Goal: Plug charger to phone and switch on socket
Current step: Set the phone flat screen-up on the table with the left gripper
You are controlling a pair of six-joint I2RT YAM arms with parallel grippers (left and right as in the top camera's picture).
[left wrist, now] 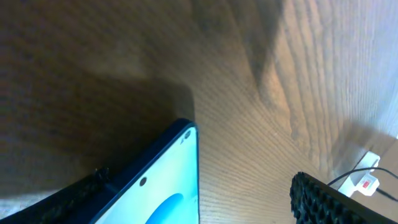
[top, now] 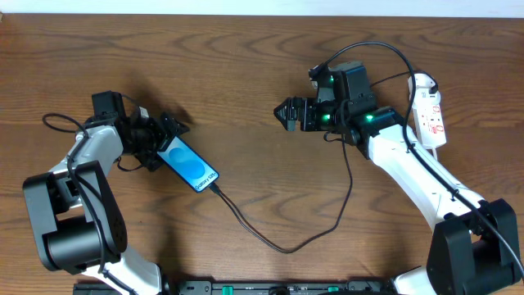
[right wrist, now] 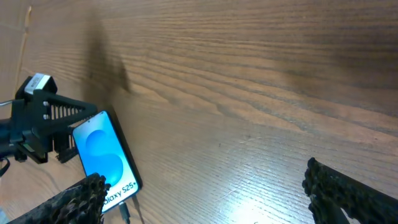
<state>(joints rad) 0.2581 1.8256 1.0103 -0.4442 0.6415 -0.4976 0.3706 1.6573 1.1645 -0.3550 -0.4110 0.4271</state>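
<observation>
The phone (top: pixel 188 164) lies left on the table (top: pixel 246 65), the charger (top: pixel 286 246) running right toward the socket (top: pixel 429 111).

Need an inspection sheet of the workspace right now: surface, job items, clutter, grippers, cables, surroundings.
Surface: wooden table, dark grain.
Job's things: phone lit, facing up, left of centre; power strip at the right edge, partly behind the right arm; switch state cannot be told.
Clutter: nothing seen.
Grippers: left gripper open around the phone's top end, gap on one side; right gripper open, empty.
Cables: black charger cable meets the phone's lower end, seemingly plugged in, loops across the table, passes under the right arm; far end hidden.
Surroundings: pale wall strip along the far edge.
</observation>
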